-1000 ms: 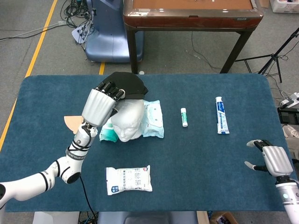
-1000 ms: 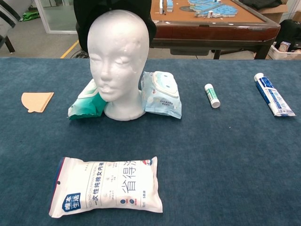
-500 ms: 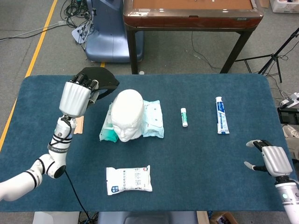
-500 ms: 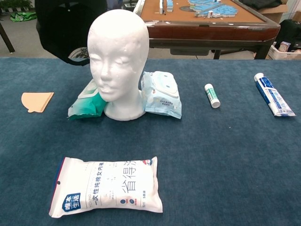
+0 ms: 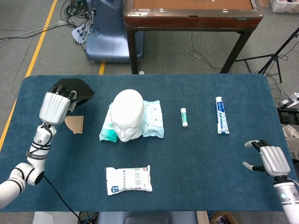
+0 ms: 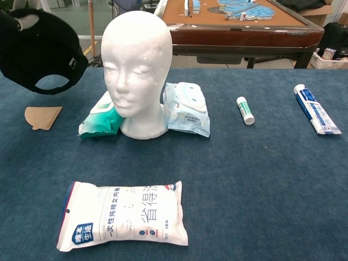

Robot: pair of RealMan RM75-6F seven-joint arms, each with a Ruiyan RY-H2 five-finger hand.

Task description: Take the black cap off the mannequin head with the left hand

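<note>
The white mannequin head [image 5: 128,114] [image 6: 137,65] stands bare at the middle of the blue table. The black cap [image 5: 75,89] [image 6: 39,51] hangs in the air well to its left, above the table's far left part. My left hand [image 5: 56,105] grips the cap by its near edge; in the chest view only a sliver of that hand [image 6: 24,22] shows over the cap. My right hand [image 5: 269,159] hovers near the front right corner, fingers apart, holding nothing.
Two wipe packs [image 5: 153,118] [image 6: 186,107] lean against the mannequin's base. A tan paper piece [image 5: 74,124] lies under the cap. A white pouch [image 5: 128,179], a small stick [image 5: 184,116] and a toothpaste tube [image 5: 222,115] lie on the cloth.
The cap came off the mannequin head. My left hand carried it leftward and lower, from over the head to above the table's left side. The right hand stayed put.
</note>
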